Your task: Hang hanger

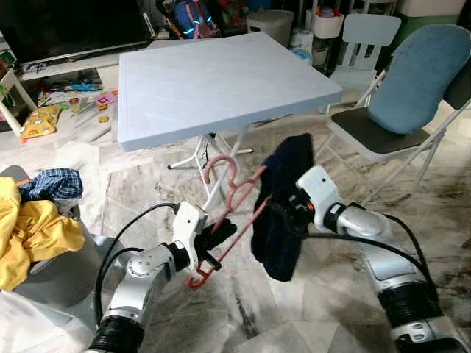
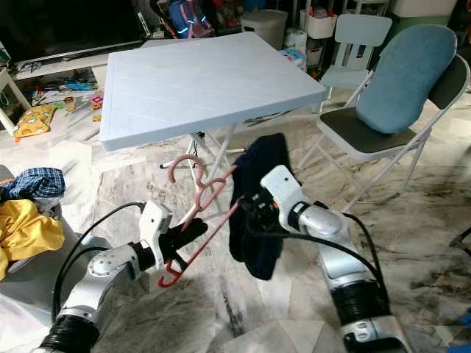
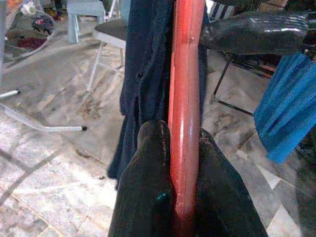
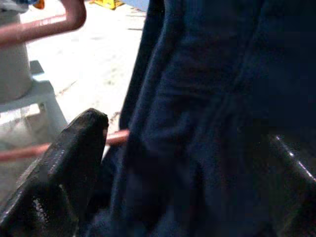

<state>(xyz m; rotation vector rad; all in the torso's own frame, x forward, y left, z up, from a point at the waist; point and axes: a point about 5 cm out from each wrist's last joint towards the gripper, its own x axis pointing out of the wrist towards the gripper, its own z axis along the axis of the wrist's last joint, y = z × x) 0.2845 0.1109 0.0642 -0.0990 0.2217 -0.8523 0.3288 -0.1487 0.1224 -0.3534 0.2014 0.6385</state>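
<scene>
In front of the pale blue table [image 1: 221, 81], my left gripper [image 1: 215, 239] clenches the pink hanger [image 1: 234, 213]; my right gripper [image 1: 283, 209] seems open at the dark garment [image 1: 283, 206] draped over it.

Dark garment [image 1: 283, 209] hides the hanger's [image 1: 232, 198] far end — right gripper [image 1: 283, 209] too.

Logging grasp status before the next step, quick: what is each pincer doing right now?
Left pincer: shut on the pink hanger.
Right pincer: open at the dark navy garment.
</scene>
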